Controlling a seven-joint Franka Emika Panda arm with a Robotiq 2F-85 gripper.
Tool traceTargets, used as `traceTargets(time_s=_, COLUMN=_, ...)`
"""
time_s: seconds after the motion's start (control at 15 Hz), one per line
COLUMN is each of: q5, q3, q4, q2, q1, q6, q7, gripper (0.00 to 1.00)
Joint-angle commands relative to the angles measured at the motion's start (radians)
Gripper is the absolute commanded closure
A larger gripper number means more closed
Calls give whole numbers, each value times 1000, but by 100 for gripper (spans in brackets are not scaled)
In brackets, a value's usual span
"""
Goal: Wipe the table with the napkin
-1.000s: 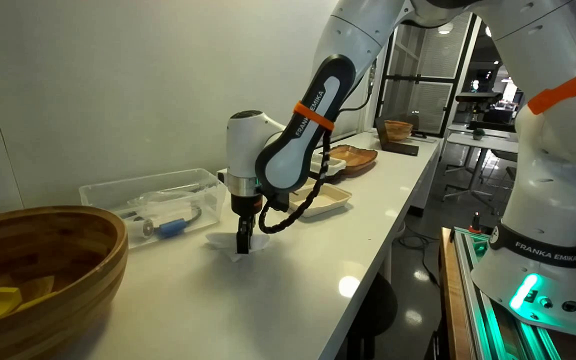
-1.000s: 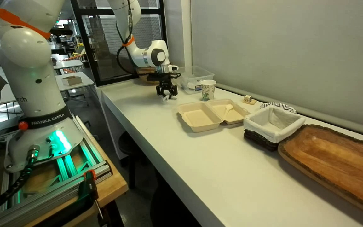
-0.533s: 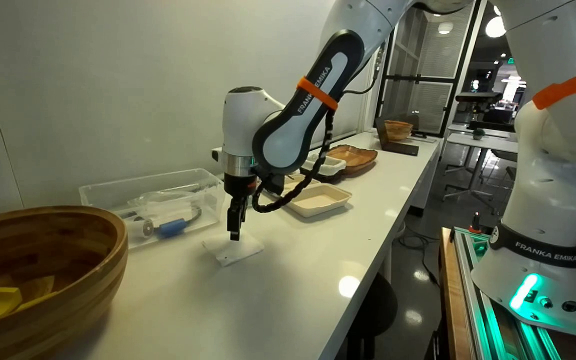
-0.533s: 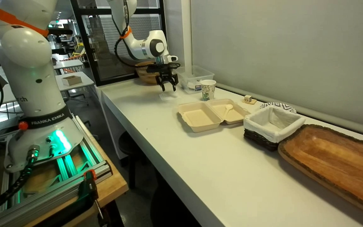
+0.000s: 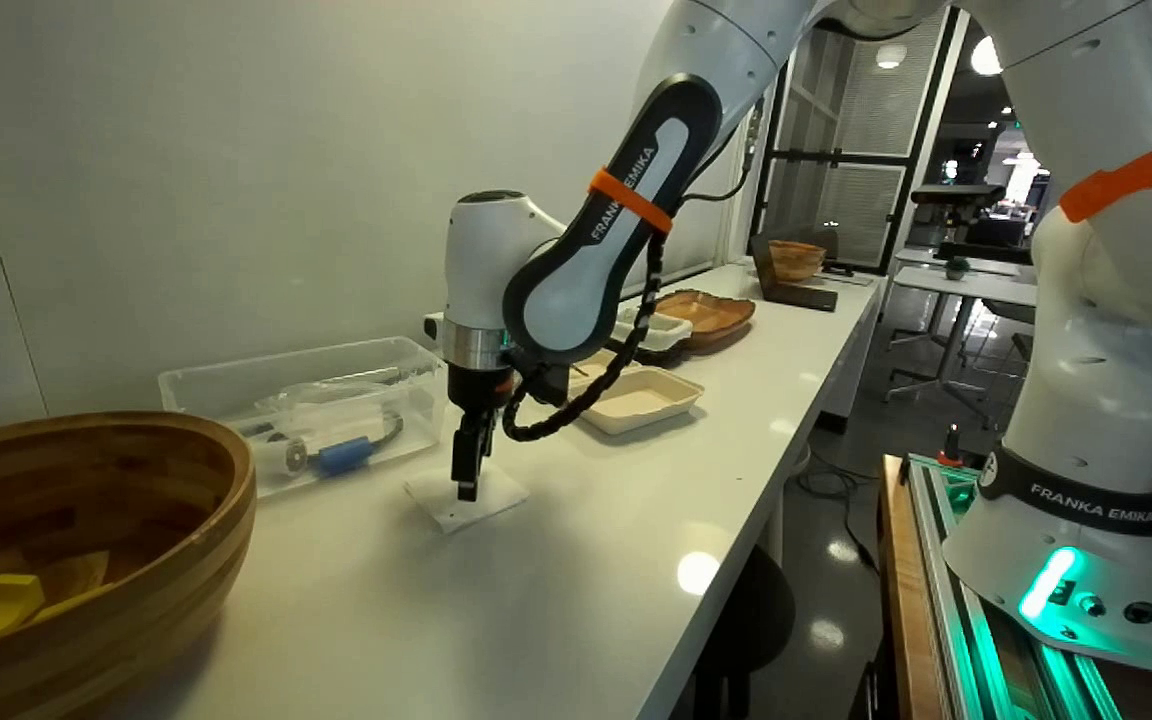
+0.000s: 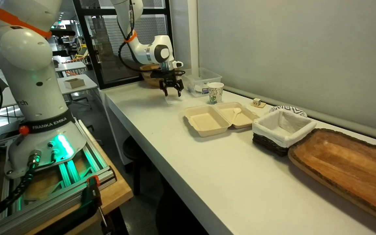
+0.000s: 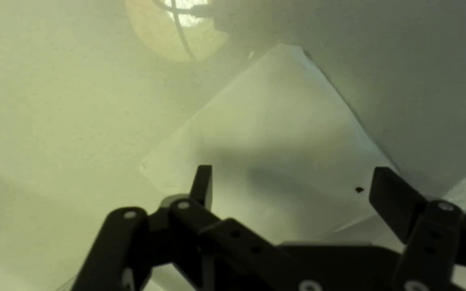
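Note:
The white napkin [image 7: 273,117] lies flat on the glossy white table [image 5: 576,590], turned cornerwise in the wrist view, with a small dark speck [image 7: 359,189] close to one side. My black gripper [image 7: 293,173] is open above it, the fingers wide apart and nothing held between them. Its lower part hides the napkin's near portion. In an exterior view the gripper [image 5: 467,496] points down over the napkin [image 5: 496,497]; whether the tips touch it I cannot tell. From another angle the gripper [image 6: 172,94] spreads its fingers just above the faint napkin [image 6: 174,101].
A clear plastic tray [image 5: 426,410] with odds and ends stands close by against the wall, and a large wooden bowl [image 5: 186,560] sits nearby. A paper cup [image 6: 215,93], an opened takeout box [image 6: 206,120], a lined basket [image 6: 282,125] and a wooden tray [image 6: 344,166] line the counter.
A second ago the gripper was down at the table, gripping the bunched napkin. It opened and rose, leaving the napkin spread flat, and has since come slightly lower again.

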Motion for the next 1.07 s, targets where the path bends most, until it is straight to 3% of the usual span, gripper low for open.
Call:
traceTargets(time_s=0.0, q5=35, q3=26, q4=22, q2=54, q1=-32, q6=60, q7=-27, gripper=1)
traceTargets(time_s=0.6, q5=48, q3=39, q4=56, q2=92, q1=-56, q6=108, q7=-45, gripper=68)
traceTargets(time_s=0.8, q5=49, q3=42, q4=54, q2=83, q1=-50, q6=96, q7=-40, gripper=78)
traceTargets(time_s=0.93, q5=45, q3=35, q4=50, q2=76, q1=-41, q6=86, q7=-31, gripper=100)
traceTargets(time_s=1.0, q5=46, q3=35, q4=49, q2=75, q1=-38, q6=81, q7=-28, gripper=100)
